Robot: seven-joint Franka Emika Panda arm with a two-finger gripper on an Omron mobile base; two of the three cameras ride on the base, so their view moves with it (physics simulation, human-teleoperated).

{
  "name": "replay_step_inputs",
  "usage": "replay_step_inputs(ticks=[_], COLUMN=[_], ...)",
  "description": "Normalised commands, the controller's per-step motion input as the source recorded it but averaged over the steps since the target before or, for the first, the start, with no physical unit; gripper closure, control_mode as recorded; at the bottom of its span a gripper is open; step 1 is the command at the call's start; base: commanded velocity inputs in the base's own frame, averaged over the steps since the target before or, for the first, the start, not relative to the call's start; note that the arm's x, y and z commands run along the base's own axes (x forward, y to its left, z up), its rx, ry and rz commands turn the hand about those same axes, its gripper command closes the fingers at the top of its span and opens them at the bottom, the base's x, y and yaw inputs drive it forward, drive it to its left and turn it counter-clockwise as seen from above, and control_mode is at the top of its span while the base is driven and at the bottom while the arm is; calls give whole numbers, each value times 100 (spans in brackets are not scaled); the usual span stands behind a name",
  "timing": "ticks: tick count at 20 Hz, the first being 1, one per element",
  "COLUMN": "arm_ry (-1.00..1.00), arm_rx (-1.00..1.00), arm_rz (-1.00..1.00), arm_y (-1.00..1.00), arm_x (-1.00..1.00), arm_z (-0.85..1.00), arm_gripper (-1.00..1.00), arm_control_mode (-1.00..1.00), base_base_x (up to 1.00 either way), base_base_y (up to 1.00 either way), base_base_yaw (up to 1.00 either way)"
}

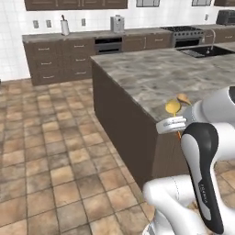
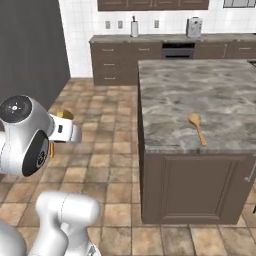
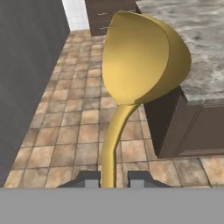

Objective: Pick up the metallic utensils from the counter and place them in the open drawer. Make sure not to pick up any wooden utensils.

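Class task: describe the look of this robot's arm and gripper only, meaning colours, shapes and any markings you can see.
The arm is built of rounded, glossy white segments with dark grey to black joint covers. One dark cover carries small lettering, too small to read. A joint cap has a round dark face. The gripper has a white body and two small, blocky dark grey fingertips. No cables show.

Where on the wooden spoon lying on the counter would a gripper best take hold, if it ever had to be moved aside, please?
Grip the wooden spoon at mid-handle, coming straight down from above with the jaws across the handle. It lies flat on the counter, apart from other things, so the slim straight handle probably suits a narrow gripper better than the round bowl. The gripper is already shut on the golden utensil.
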Motion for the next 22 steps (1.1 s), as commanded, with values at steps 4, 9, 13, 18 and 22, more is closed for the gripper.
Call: replay_step_inputs(ticks=[4,9,13,18,22], arm_ry=[0,0,0,0,0], arm_rx=[0,0,0,0,0], arm_rz=[0,0,0,0,0], arm_y=[0,0,0,0,0], arm_x=[0,0,0,0,0], arm_z=[0,0,0,0,0], arm_gripper=[100,100,100,100,100], arm_control_mode=[100,100,100,100,100], base_base_x=[8,53,39,33,27], base_base_y=[100,100,100,100,100], base_base_yaw=[-42,-41,-44,-44,-43])
